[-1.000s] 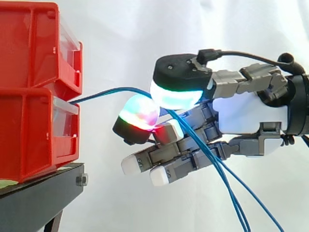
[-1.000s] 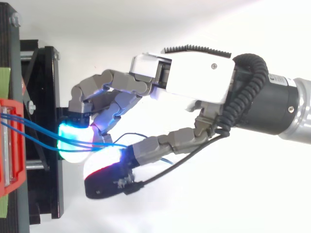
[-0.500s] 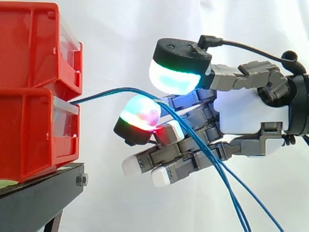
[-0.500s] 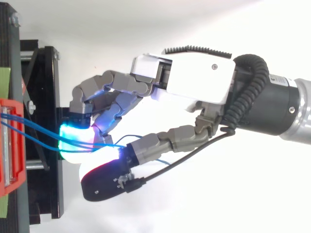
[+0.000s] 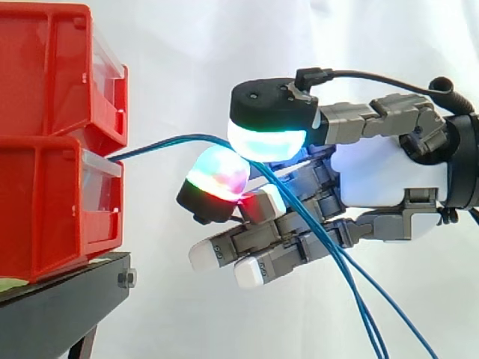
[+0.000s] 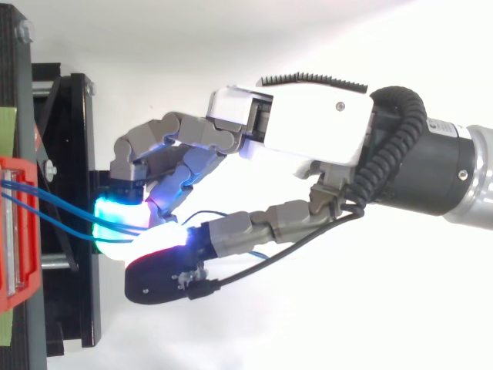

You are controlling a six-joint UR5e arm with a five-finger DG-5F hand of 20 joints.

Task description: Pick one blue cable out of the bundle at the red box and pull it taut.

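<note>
Hand is sitting right of the red bins, clear of them, fingers pointing toward the bins. Two bins are stacked on the black stand: upper bin and lower bin. White curtain is hanging behind.

Blue cables are coming out at the top front of the lower bin. They are arching up and right across the gap to the hand, bowed rather than straight. They are running over the red-green finger pad and under the cyan thumb pad. The two pads are meeting there, so thumb and finger are pinching the cables between them. Can't tell how many strands are caught.

Past the pinch the cables are splitting into separate strands. These are crossing in front of the lower fingers and hanging down to the bottom edge at lower right.

Remaining fingers are curling below the pinch, white tips pointing at the bins and touching nothing.

In the top view the hand is lying across the middle, fingers bent toward the stand. Two blue strands are running from the red bin at the left edge into the glowing pads.
</note>
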